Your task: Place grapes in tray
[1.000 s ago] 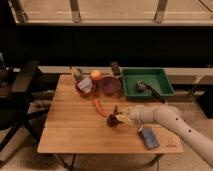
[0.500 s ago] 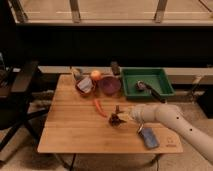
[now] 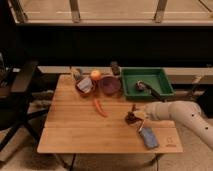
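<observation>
The dark reddish-purple grapes (image 3: 131, 118) hang at the tip of my gripper (image 3: 134, 116), just above the wooden table (image 3: 75, 130), right of its middle. The gripper is shut on the grapes, and the white arm reaches in from the right. The dark green tray (image 3: 161, 80) stands at the back right of the table, behind and slightly right of the gripper. A dark object (image 3: 142, 86) lies inside it.
Two maroon bowls (image 3: 85, 86) (image 3: 110, 85) stand left of the tray, with a round orange fruit (image 3: 95, 75) behind them. An orange carrot (image 3: 100, 107) lies mid-table. A blue object (image 3: 148, 138) lies near the front right edge. A dark chair (image 3: 20, 95) stands to the left.
My gripper has moved right, toward the tray side of the table, and the grapes have moved with it. Nothing else has moved.
</observation>
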### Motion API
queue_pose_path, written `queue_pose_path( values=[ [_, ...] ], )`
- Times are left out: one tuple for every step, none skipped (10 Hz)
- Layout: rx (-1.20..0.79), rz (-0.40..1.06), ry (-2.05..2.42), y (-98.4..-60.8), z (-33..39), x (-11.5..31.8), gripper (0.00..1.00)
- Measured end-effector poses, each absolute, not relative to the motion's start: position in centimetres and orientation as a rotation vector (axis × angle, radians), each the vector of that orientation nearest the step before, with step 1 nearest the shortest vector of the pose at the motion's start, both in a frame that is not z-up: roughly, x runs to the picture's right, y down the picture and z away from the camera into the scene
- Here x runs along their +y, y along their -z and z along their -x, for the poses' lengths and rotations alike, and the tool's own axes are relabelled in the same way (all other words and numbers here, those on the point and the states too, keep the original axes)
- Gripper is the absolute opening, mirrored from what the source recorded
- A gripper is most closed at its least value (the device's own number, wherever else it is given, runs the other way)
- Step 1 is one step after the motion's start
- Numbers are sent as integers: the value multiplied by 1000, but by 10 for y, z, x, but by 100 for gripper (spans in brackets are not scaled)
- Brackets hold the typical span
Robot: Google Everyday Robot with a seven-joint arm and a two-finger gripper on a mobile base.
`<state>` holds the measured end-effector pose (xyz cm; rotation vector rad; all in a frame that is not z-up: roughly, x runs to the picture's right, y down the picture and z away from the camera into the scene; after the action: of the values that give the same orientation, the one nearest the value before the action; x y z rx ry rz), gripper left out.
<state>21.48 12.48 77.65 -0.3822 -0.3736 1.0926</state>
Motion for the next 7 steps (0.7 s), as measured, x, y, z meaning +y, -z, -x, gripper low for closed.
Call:
queue_pose_path(
  values=[
    [-337, 363, -1119, -775, -231, 122, 0],
    [-305, 336, -1145, -772, -247, 115, 0],
    [-293, 311, -1161, -767, -259, 106, 0],
    [-290, 309, -1165, -766, -262, 107, 0],
    [-290, 309, -1166, -766, -262, 107, 0],
    [-292, 311, -1163, -767, -260, 107, 0],
    [-292, 311, -1163, -767, -259, 107, 0]
  ],
)
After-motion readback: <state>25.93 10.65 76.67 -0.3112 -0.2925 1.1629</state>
